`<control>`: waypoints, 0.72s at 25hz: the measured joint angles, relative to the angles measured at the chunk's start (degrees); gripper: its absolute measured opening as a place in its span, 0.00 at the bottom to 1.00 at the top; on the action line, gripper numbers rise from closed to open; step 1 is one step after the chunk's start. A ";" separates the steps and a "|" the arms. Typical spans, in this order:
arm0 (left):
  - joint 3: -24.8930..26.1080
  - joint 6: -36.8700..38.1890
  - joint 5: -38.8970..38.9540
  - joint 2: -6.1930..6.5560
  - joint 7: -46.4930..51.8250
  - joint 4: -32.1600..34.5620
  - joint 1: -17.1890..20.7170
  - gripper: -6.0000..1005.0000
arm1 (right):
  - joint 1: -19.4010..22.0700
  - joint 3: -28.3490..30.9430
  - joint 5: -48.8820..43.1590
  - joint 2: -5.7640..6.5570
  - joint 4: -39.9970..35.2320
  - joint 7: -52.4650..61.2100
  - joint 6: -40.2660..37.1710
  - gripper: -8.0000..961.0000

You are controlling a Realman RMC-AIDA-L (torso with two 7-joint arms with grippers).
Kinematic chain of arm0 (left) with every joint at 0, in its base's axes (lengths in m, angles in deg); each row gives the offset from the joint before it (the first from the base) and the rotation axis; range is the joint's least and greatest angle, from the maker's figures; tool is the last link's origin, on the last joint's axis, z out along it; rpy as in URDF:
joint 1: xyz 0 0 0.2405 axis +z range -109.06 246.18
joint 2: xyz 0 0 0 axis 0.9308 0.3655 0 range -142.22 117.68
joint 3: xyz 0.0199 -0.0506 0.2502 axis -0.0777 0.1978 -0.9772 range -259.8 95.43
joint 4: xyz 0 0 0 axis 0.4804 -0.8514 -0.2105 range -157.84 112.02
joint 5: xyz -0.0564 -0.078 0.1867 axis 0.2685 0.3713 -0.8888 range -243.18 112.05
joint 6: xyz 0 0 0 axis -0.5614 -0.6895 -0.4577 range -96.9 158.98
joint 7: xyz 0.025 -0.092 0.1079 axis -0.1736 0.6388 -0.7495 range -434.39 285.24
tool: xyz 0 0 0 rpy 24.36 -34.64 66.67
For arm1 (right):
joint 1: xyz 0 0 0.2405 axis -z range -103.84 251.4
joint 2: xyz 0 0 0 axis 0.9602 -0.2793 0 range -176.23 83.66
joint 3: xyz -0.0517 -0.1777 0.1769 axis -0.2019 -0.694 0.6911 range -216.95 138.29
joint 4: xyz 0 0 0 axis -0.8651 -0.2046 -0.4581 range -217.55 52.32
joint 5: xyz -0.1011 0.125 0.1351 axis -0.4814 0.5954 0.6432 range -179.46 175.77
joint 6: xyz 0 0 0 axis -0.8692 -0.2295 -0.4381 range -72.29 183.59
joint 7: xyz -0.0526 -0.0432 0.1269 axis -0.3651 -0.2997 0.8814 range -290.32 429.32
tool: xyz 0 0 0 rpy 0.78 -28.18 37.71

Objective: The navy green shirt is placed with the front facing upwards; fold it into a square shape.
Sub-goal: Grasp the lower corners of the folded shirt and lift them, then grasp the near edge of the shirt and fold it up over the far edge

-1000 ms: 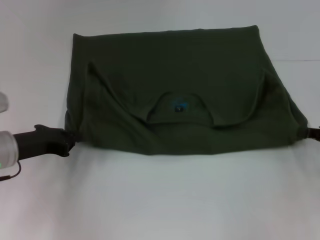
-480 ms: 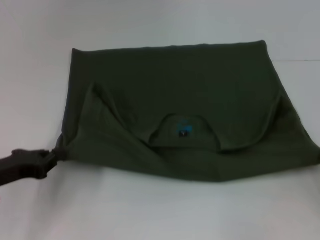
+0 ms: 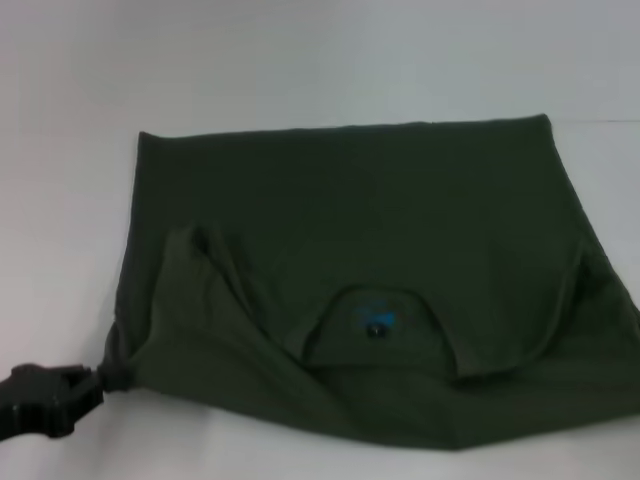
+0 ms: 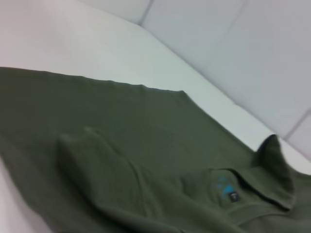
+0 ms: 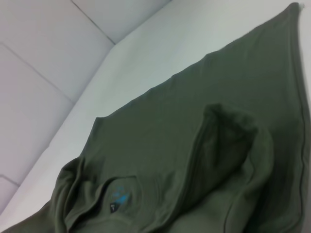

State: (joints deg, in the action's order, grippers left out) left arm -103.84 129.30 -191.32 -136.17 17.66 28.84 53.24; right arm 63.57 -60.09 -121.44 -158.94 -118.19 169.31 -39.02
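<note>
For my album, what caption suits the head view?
Left gripper pinches the navy green shirt by its near corner on the white table.

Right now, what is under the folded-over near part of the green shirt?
Under the folded-over near edge of the navy green shirt lies more of the same shirt, spread on the white table. The neck label shows. Any chest lettering is covered. The left gripper pinches the near left corner.
</note>
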 joint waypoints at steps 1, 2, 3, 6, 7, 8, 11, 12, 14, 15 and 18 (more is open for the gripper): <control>0.18 1.43 -0.15 0.00 0.01 0.43 0.42 0.01 | 0.88 0.01 -0.02 -0.15 -0.51 -0.49 -1.23 0.05; 0.32 3.00 -0.29 0.00 0.03 0.84 0.80 0.01 | 1.64 0.01 -0.04 -0.29 -0.97 -1.00 -2.32 0.05; 0.38 3.85 -0.33 0.00 0.06 1.08 1.06 0.01 | 2.27 0.02 -0.04 -0.41 -1.35 -1.48 -3.22 0.05; 0.66 7.49 -0.42 -0.01 0.31 1.92 2.11 0.01 | 4.10 0.02 -0.14 -0.56 -2.02 -2.65 -5.45 0.05; 0.86 8.50 -0.50 -0.02 0.34 2.01 2.35 0.01 | 4.67 0.03 -0.24 -0.56 -2.15 -3.09 -6.27 0.05; 1.21 9.54 -0.69 -0.02 0.35 2.05 2.53 0.01 | 5.16 0.12 -0.40 -0.54 -2.22 -3.57 -7.05 0.05; 2.40 11.90 -1.56 -0.02 0.35 2.11 3.05 0.01 | 6.51 1.70 -1.20 -0.36 -2.31 -4.96 -9.22 0.05; 2.67 12.42 -1.76 -0.02 0.35 2.11 3.20 0.01 | 6.75 2.62 -1.64 -0.29 -2.34 -5.31 -9.90 0.05; 2.90 13.51 -1.89 -0.02 0.36 2.13 3.57 0.01 | 7.13 4.70 -2.91 -0.09 -2.41 -6.20 -11.50 0.05; 3.10 14.01 -1.89 -0.02 0.36 2.13 3.73 0.01 | 7.21 5.64 -3.62 -0.03 -2.57 -6.61 -12.35 0.05; 4.10 14.45 -1.91 -0.02 0.37 2.13 3.71 0.01 | 7.09 8.28 -4.84 0.10 -3.55 -7.32 -13.92 0.05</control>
State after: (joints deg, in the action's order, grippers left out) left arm -99.74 143.76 -193.24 -136.19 18.03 30.97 56.95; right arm 70.65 -51.82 -126.28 -158.84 -121.74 161.99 -52.94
